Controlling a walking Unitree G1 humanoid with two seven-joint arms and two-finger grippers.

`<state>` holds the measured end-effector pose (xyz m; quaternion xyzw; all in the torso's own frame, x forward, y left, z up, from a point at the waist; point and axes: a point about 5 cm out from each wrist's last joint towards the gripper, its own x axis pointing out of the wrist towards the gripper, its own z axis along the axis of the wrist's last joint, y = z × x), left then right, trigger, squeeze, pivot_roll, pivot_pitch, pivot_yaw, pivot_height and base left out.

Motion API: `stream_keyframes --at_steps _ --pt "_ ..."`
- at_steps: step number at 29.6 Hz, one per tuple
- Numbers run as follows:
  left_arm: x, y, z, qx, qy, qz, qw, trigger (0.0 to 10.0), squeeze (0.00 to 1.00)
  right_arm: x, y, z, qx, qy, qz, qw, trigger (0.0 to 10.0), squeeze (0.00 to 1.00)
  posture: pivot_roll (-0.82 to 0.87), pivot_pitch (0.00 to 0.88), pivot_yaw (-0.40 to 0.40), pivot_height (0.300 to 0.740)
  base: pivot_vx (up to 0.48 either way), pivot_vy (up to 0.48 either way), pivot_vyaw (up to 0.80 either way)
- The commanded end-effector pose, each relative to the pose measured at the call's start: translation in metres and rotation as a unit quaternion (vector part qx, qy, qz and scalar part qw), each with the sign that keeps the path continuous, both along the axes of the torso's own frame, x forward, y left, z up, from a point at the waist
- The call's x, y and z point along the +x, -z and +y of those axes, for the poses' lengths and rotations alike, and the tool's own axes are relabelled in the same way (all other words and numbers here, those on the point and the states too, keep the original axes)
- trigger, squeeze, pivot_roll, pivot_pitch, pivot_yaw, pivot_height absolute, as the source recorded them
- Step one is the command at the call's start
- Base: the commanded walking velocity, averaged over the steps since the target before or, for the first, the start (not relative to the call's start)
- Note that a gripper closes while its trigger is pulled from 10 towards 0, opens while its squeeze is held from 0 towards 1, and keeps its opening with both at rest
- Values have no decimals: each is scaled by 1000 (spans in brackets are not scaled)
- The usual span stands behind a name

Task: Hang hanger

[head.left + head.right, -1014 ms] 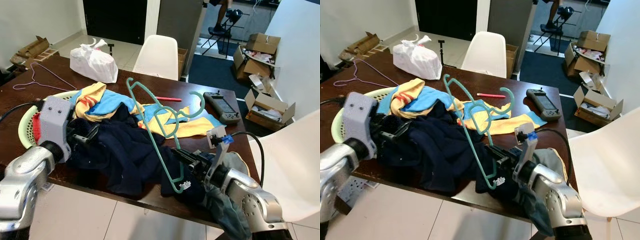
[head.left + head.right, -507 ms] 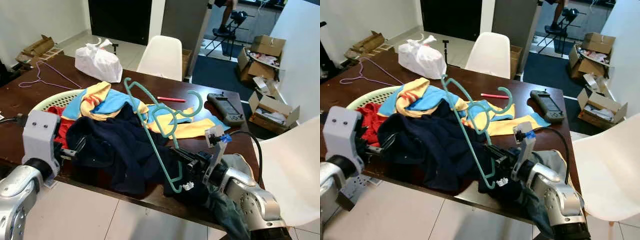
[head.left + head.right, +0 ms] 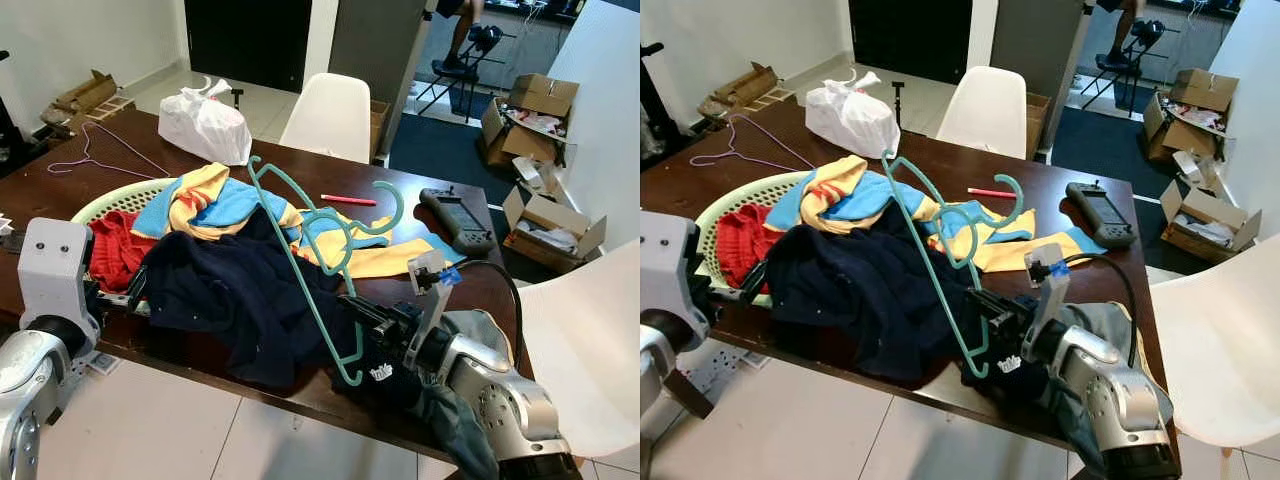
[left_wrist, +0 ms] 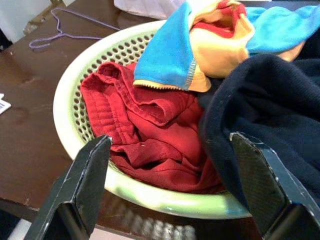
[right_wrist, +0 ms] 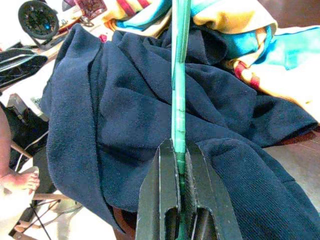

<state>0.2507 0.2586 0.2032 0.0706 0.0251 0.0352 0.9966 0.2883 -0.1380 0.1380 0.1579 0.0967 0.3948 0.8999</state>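
Teal hanger point(image 3: 320, 270) sits clamped in my right gripper point(image 5: 180, 165) above the table's point(image 3: 400, 190) near edge, unhung; left gripper point(image 4: 170, 185) spread open by the basket point(image 4: 65, 100).

- No word, brand, number or sign can be read anywhere.
- The navy garment point(image 3: 240, 300) carries a small white print point(image 3: 381, 373) at its hem, just right of the lower end of the teal hanger point(image 3: 310, 260); the letters are too small and blurred to make out.
- The dark handheld device point(image 3: 457, 218), lying on the table point(image 3: 60, 195) beyond the hanger's hook, has a screen and keys, but nothing on them is legible.
- The cardboard boxes point(image 3: 545, 95) on the floor, well behind the hanger, show no markings clear enough to read.
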Motion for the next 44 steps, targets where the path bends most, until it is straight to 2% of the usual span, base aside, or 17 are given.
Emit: stream_keyframes --at_steps 1,9,13,19,22,36,37,38,44 --pt "2 2 -2 -5 6 0 1000 10000 0 0 2 -1 0 3 2 1000 10000 0 110 39 -124 740 0 0 0" --pt "23 -2 -1 -5 13 -11 1000 10000 0 -2 1 -5 -3 12 0 1000 10000 0 86 41 -115 740 0 0 0" --pt "24 -2 0 -5 13 -12 1000 10000 0 -2 1 -5 -3 12 0 1000 10000 0 86 41 -115 740 0 0 0" --pt "40 0 -5 -15 46 -7 999 10000 0 -2 -1 -7 -6 16 -1 1000 10000 0 71 43 -118 740 0 0 0" --pt "48 6 -14 -12 75 6 997 10000 0 -3 -1 -9 -8 18 -2 1000 10000 0 64 45 -116 740 0 0 0" --pt "47 19 -29 -23 109 35 993 10000 0 -3 -1 -10 -9 23 -2 1000 10000 0 58 48 -113 740 0 0 0" --pt "47 21 -28 -24 105 38 993 4745 0 -3 -1 -10 -9 23 -2 1000 10000 0 58 47 -113 740 0 0 0" --pt "47 23 -26 -26 100 40 994 0 0 -3 -1 -10 -9 23 -2 1000 10000 0 58 47 -113 740 0 0 0" --pt "49 28 -20 -18 98 52 994 0 0 -2 -2 -11 -9 26 -4 1000 10000 0 59 41 -110 740 0 0 0"
